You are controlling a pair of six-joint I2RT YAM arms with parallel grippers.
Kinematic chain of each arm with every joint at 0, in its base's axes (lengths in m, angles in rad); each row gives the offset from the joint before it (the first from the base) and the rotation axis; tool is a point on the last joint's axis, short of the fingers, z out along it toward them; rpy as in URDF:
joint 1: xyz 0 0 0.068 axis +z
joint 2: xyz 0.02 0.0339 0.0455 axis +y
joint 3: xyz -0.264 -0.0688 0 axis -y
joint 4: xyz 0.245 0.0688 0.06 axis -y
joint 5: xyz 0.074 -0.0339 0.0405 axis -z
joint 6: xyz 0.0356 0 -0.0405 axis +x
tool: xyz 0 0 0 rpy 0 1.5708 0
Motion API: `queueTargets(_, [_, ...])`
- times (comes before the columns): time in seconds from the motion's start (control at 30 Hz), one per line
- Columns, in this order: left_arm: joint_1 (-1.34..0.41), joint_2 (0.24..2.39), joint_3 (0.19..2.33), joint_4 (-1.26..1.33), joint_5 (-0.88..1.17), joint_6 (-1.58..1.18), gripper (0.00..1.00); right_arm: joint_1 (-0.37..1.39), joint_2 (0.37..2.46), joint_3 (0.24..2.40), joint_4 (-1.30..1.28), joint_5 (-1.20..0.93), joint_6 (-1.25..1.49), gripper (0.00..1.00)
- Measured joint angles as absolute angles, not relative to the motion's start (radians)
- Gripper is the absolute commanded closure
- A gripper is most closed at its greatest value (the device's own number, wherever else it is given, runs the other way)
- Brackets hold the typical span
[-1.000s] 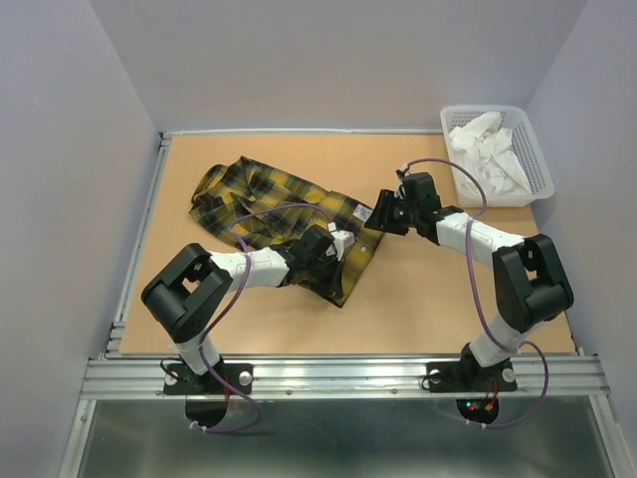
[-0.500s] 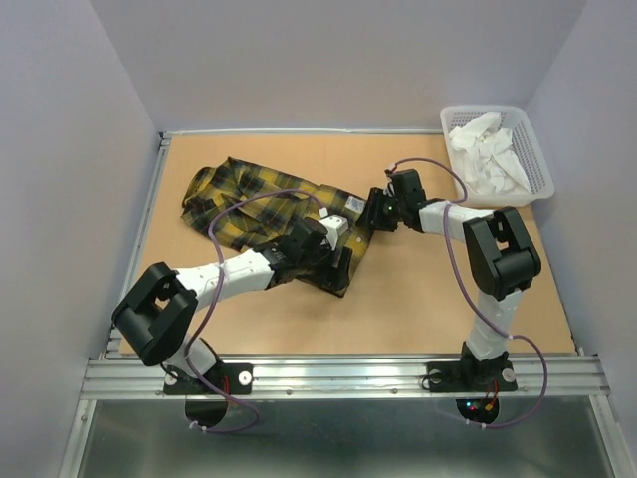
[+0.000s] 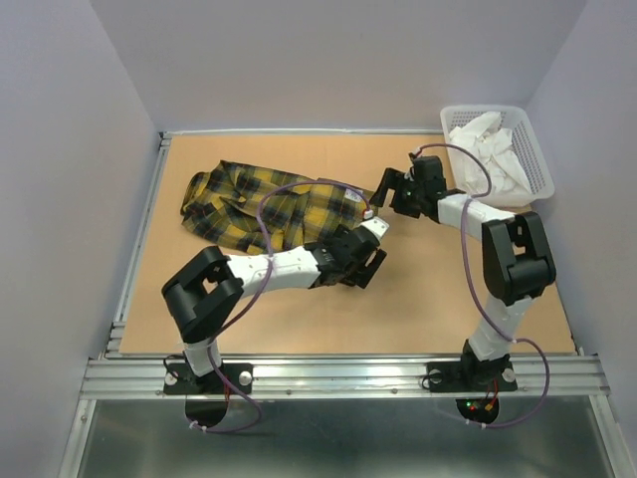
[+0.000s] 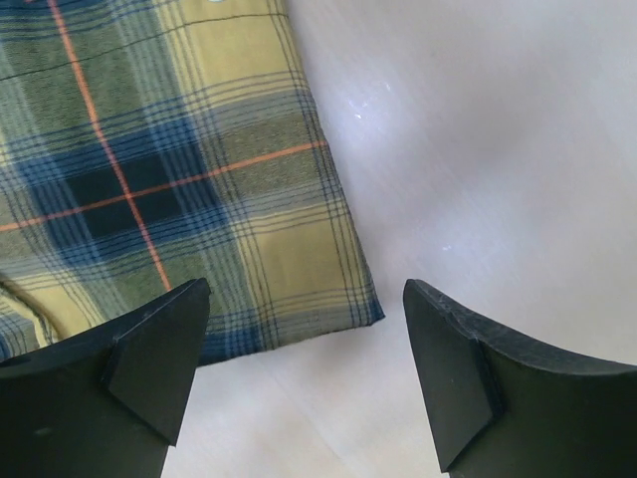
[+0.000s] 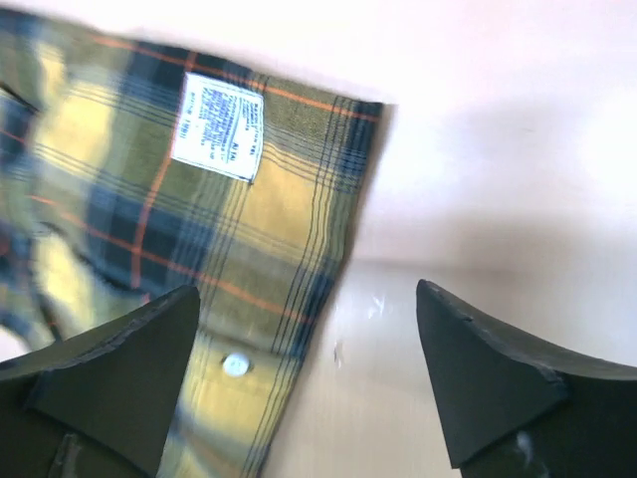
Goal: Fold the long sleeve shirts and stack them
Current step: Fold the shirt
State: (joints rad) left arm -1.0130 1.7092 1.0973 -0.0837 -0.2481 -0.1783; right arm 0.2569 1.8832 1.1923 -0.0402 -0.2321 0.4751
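Observation:
The yellow and dark plaid long sleeve shirt (image 3: 279, 204) lies bunched on the left half of the table. My left gripper (image 3: 370, 261) stands open just off its lower right corner. In the left wrist view that shirt corner (image 4: 199, 169) lies ahead of the open left gripper (image 4: 304, 373), with bare table between the fingers. My right gripper (image 3: 390, 189) is open at the shirt's right edge. The right wrist view shows the shirt hem (image 5: 249, 239) with a white label (image 5: 217, 127) and a button (image 5: 235, 364), in front of the open right gripper (image 5: 309, 383). Neither gripper holds anything.
A white plastic basket (image 3: 495, 109) with crumpled white cloths (image 3: 488, 154) stands at the back right corner. The wooden tabletop (image 3: 438, 289) is bordered by a metal rail at the left and near edges, with grey walls around it.
Both grippers have opened and let go of the shirt. The left gripper has moved up, off the cloth. The shirt's lower flap now lies farther up and right, more compact.

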Motion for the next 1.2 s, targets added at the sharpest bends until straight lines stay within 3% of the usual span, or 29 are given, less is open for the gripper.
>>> queueTargets(0.37, [-1.081, 1.851, 1.184, -0.179, -0.428, -0.161, 0.28, 0.093, 1.540, 1.006, -0.110, -0.209, 0.555, 0.00])
queueTargets(0.7, [-1.161, 1.919, 1.226, -0.213, -0.460, -0.140, 0.36, 0.093, 1.466, 0.886, -0.136, -0.212, 0.649, 0.00])
queueTargets(0.8, [-1.168, 1.937, 1.250, -0.225, -0.464, -0.139, 0.48, 0.093, 1.466, 0.869, -0.146, -0.223, 0.663, 0.00])
queueTargets(0.83, [-1.168, 1.946, 1.259, -0.229, -0.466, -0.141, 0.58, 0.093, 1.466, 0.867, -0.149, -0.227, 0.667, 0.00])
queueTargets(0.9, [-1.168, 1.962, 1.273, -0.234, -0.481, -0.143, 0.67, 0.093, 1.466, 0.865, -0.149, -0.234, 0.672, 0.00])
queueTargets(0.93, [-1.168, 1.968, 1.275, -0.235, -0.491, -0.147, 0.76, 0.093, 1.466, 0.859, -0.144, -0.242, 0.676, 0.00])
queueTargets(1.0, [-1.168, 1.976, 1.279, -0.241, -0.508, -0.152, 0.82, 0.093, 1.466, 0.842, -0.134, -0.254, 0.684, 0.00])
queueTargets(1.07, [-1.166, 1.982, 1.280, -0.250, -0.528, -0.158, 0.97, 0.093, 1.467, 0.825, -0.125, -0.268, 0.697, 0.00])
queueTargets(1.2, [-1.156, 1.982, 1.285, -0.276, -0.540, -0.174, 1.00, 0.093, 1.467, 0.777, -0.061, -0.313, 0.735, 0.00])
